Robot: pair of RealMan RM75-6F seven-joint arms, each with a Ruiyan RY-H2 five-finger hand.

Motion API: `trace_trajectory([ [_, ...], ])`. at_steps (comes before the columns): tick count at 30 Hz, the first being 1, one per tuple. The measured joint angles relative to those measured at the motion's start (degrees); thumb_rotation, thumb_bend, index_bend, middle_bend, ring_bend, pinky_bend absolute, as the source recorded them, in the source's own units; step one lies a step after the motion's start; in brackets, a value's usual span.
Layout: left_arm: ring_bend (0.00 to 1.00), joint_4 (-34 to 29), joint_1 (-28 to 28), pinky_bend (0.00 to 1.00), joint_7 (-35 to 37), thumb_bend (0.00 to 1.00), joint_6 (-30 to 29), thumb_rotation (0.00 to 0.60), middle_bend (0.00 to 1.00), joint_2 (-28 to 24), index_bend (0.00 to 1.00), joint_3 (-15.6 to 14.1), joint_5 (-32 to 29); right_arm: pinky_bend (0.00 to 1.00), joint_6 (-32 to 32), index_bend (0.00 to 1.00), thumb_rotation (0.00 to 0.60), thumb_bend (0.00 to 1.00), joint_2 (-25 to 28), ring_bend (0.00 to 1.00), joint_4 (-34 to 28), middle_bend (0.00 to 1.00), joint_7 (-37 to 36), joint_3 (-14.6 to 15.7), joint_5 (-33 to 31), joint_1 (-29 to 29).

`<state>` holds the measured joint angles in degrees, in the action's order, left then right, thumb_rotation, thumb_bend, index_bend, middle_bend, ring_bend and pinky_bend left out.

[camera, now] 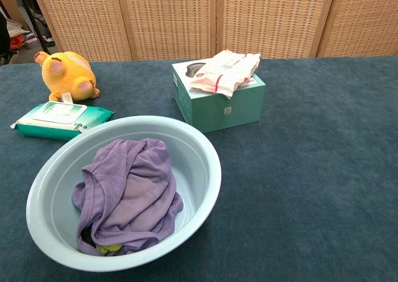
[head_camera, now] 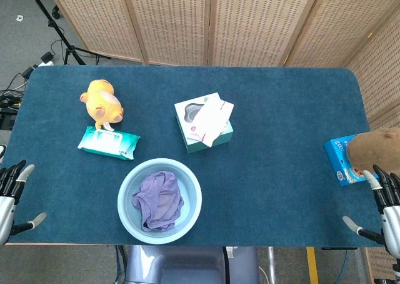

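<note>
The left hand (head_camera: 11,196) rests at the near left edge of the blue worktop (head_camera: 281,109), its fingers apart and holding nothing. The right hand (head_camera: 382,209) sits at the near right edge, fingers likewise spread and empty. Just beyond the right hand lie a brown plush toy (head_camera: 375,149) and a blue box (head_camera: 340,161), the toy partly over the box. Near the front centre stands a light blue basin (camera: 199,151) with a crumpled purple cloth (camera: 127,192) inside. Behind it is a teal box (camera: 224,102) with a white pouch (camera: 225,71) on top. To the left lie a pack of wet wipes (camera: 61,118) and a yellow plush toy (camera: 65,76), close together.
</note>
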<state>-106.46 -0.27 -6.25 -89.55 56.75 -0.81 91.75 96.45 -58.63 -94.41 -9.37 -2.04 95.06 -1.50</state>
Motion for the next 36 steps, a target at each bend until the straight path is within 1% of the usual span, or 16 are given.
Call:
trace_trajectory([
  [12, 0.00, -0.30, -0.05, 0.00, 0.71, 0.00, 0.07, 0.600, 0.00, -0.27, 0.00, 0.27, -0.58, 0.00, 1.10, 0.00, 0.600, 0.00, -0.53, 0.00, -0.26, 0.01, -0.03, -0.97, -1.03, -0.27],
  [14, 0.00, -0.29, -0.11, 0.00, 0.60, 0.00, 0.22, 0.600, 0.00, -0.26, 0.00, 0.24, -0.53, 0.00, 2.26, 0.00, 0.600, 0.00, -1.25, 0.02, -0.11, 0.07, 0.29, -1.90, -1.90, -0.46],
  [15, 0.00, -0.30, -0.16, 0.00, 0.52, 0.00, 0.36, 0.600, 0.00, -0.25, 0.00, 0.23, -0.55, 0.01, 2.85, 0.00, 0.600, 0.00, -1.67, 0.08, 0.01, 0.16, 0.52, -2.39, -2.47, -0.55],
  [16, 0.00, -0.30, -0.24, 0.00, 0.39, 0.00, 0.53, 0.600, 0.00, -0.23, 0.00, 0.24, -0.62, 0.07, 3.31, 0.00, 0.600, 0.00, -2.07, 0.20, 0.12, 0.29, 0.71, -2.84, -3.12, -0.62],
  [17, 0.00, -0.32, -0.27, 0.00, 0.29, 0.00, 0.61, 0.600, 0.00, -0.24, 0.00, 0.23, -0.65, 0.16, 3.54, 0.00, 0.600, 0.00, -2.50, 0.30, 0.25, 0.38, 0.89, -3.39, -4.05, -0.67],
  [19, 0.00, -0.48, -0.37, 0.00, 0.10, 0.00, 0.95, 0.600, 0.00, -0.40, 0.00, 0.16, -0.69, 0.54, 3.48, 0.00, 0.600, 0.00, -2.99, 0.58, 0.48, 0.64, 1.00, -4.20, -5.39, -0.66],
  [21, 0.00, -0.75, -0.44, 0.00, 0.07, 0.00, 1.20, 0.600, 0.00, -0.70, 0.00, 0.05, -0.70, 0.77, 3.07, 0.00, 0.600, 0.00, -3.45, 0.74, 0.92, 0.79, 0.82, -5.06, -6.57, -0.45],
  [22, 0.00, -1.06, -0.47, 0.00, 0.04, 0.00, 1.31, 0.600, 0.00, -0.99, 0.00, 0.01, -0.70, 0.86, 2.78, 0.00, 0.600, 0.00, -3.57, 0.81, 1.15, 0.85, 0.61, -5.33, -7.00, -0.30],
  [23, 0.00, -1.43, -0.50, 0.00, 0.03, 0.00, 1.29, 0.600, 0.00, -1.20, 0.00, 0.05, -0.69, 0.90, 2.14, 0.00, 0.600, 0.00, -3.64, 0.85, 1.47, 0.88, 0.41, -5.48, -7.61, -0.09],
  [24, 0.00, -1.97, -0.53, 0.00, 0.02, 0.00, 1.19, 0.600, 0.00, -1.44, 0.00, 0.14, -0.68, 0.96, 1.34, 0.00, 0.600, 0.03, -3.65, 0.89, 1.85, 0.92, 0.38, -5.47, -8.09, 0.11],
  [26, 0.00, -3.61, -0.63, 0.00, -0.10, 0.00, 1.07, 0.600, 0.00, -2.11, 0.00, 0.36, -0.71, 1.00, -1.28, 0.00, 0.600, 0.22, -3.71, 0.94, 3.19, 0.97, 0.42, -5.38, -9.25, 0.67],
  [28, 0.00, -5.11, -0.78, 0.00, -0.29, 0.00, 1.08, 0.600, 0.00, -2.75, 0.00, 0.59, -0.85, 1.00, -3.63, 0.00, 0.600, 0.59, -3.85, 0.99, 4.81, 1.00, 0.51, -5.26, -10.20, 1.23],
  [30, 0.00, -6.07, -0.97, 0.00, -0.46, 0.00, 1.18, 0.600, 0.00, -3.16, 0.00, 0.81, -1.03, 1.00, -5.72, 0.00, 0.600, 0.80, -4.20, 1.00, 6.81, 1.00, 0.42, -5.09, -11.06, 1.87],
  [31, 0.00, -6.59, -1.10, 0.00, -0.56, 0.00, 1.25, 0.600, 0.00, -3.37, 0.00, 0.97, -1.15, 1.00, -6.46, 0.00, 0.600, 0.88, -4.40, 1.00, 7.61, 1.00, 0.32, -5.02, -11.34, 2.13],
  [33, 0.00, -7.23, -1.29, 0.00, -0.65, 0.00, 1.30, 0.600, 0.00, -3.62, 0.00, 1.23, -1.25, 1.00, -8.19, 0.00, 0.600, 0.95, -4.82, 1.00, 9.20, 1.00, 0.09, -4.79, -11.95, 2.66],
  [36, 0.00, -8.18, -1.58, 0.00, -0.75, 0.00, 1.31, 0.600, 0.00, -4.09, 0.00, 1.64, -1.36, 1.00, -10.84, 0.00, 0.600, 0.99, -5.47, 1.00, 10.96, 1.00, -0.02, -4.54, -12.97, 3.45],
])
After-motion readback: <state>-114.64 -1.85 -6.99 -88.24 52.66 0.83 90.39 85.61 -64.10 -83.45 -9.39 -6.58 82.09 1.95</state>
